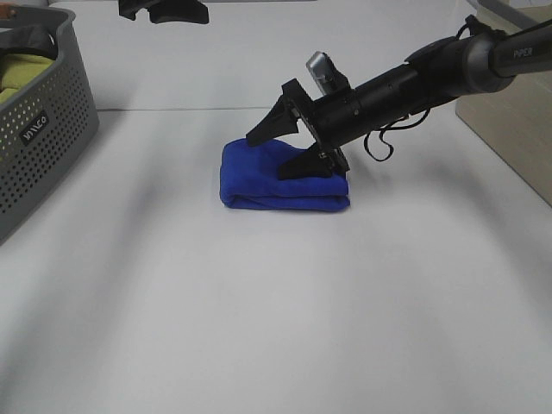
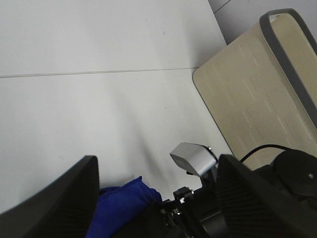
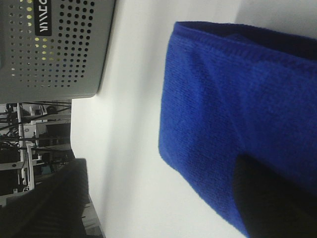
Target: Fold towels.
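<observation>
The royal-blue towel (image 1: pixel 259 177) lies folded in a thick bundle on the white table, near the middle. My right gripper (image 1: pixel 281 148) is open, its jaws spread wide over the towel's right half. One of the fingers (image 1: pixel 304 167) rests on the towel's top and the other is raised above it. The right wrist view shows the towel (image 3: pixel 237 89) close up between the dark fingers (image 3: pixel 270 198). My left gripper (image 1: pixel 164 10) is open and empty, held high at the far edge. Its wrist view looks down on the towel (image 2: pixel 121 206) and the right arm. No tag shows.
A grey perforated basket (image 1: pixel 43 129) stands at the left edge with a yellow-green cloth (image 1: pixel 21 73) inside; the basket also shows in the right wrist view (image 3: pixel 54 44). A beige bin (image 1: pixel 517 129) stands at the right edge, also in the left wrist view (image 2: pixel 247 99).
</observation>
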